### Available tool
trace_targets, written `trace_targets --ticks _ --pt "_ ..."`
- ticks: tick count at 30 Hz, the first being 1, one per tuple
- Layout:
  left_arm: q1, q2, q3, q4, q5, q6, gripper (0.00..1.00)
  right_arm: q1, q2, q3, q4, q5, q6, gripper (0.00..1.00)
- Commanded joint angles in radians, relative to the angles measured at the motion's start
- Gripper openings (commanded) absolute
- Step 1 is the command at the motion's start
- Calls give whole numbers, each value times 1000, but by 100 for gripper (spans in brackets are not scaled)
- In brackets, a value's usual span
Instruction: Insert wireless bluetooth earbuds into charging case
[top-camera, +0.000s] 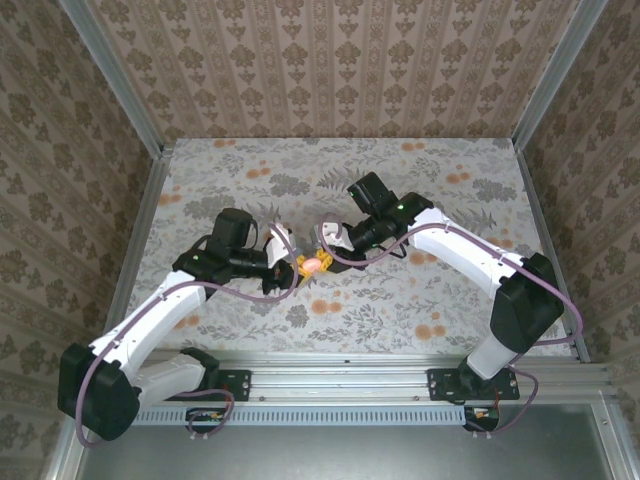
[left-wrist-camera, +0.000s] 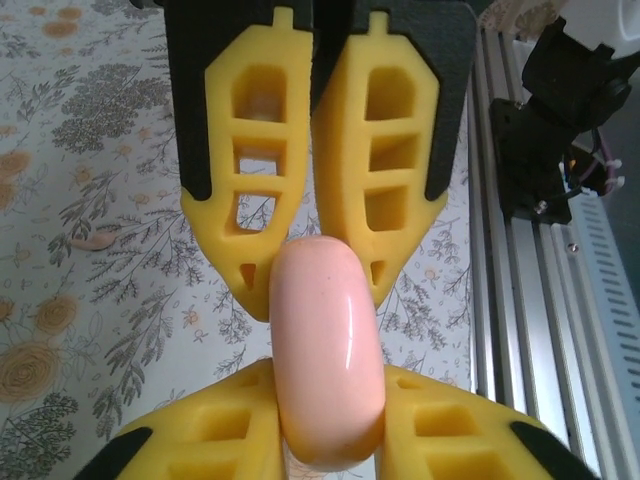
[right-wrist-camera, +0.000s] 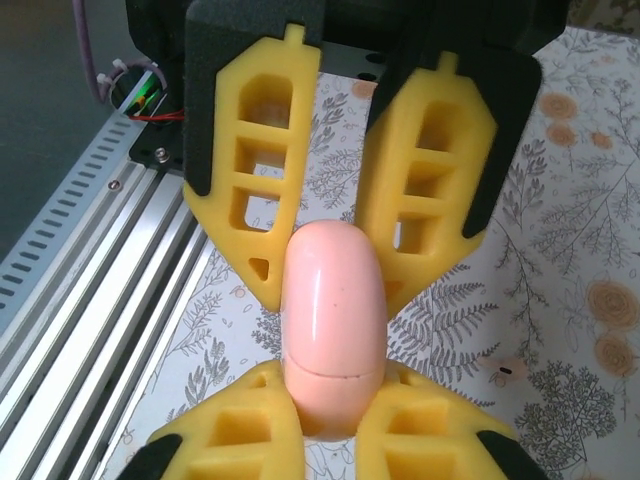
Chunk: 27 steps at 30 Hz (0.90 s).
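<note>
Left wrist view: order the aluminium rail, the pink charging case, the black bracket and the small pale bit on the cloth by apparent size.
1. aluminium rail.
2. charging case and black bracket: about alike, and the case is much nearer the camera, so unranked.
3. pale bit, smallest.

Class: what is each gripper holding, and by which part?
Both hold the charging case: the left gripper pinches one end between its fingertips, and the right gripper pinches the opposite end.
</note>
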Motion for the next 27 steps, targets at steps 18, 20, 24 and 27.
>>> trace_targets --ticks 18,20,24,27 --pt "-4 -70 11 21 -86 -56 51 8 -62 -53 -23 55 -64 7" --pt "-3 -74 7 33 -110 -73 51 6 -76 -69 -23 56 -64 7" --pt "2 -72 1 60 -130 -105 51 1 -106 -105 4 51 -38 7" --pt "2 -69 -2 81 -88 -118 51 -17 -121 -134 68 24 38 6"
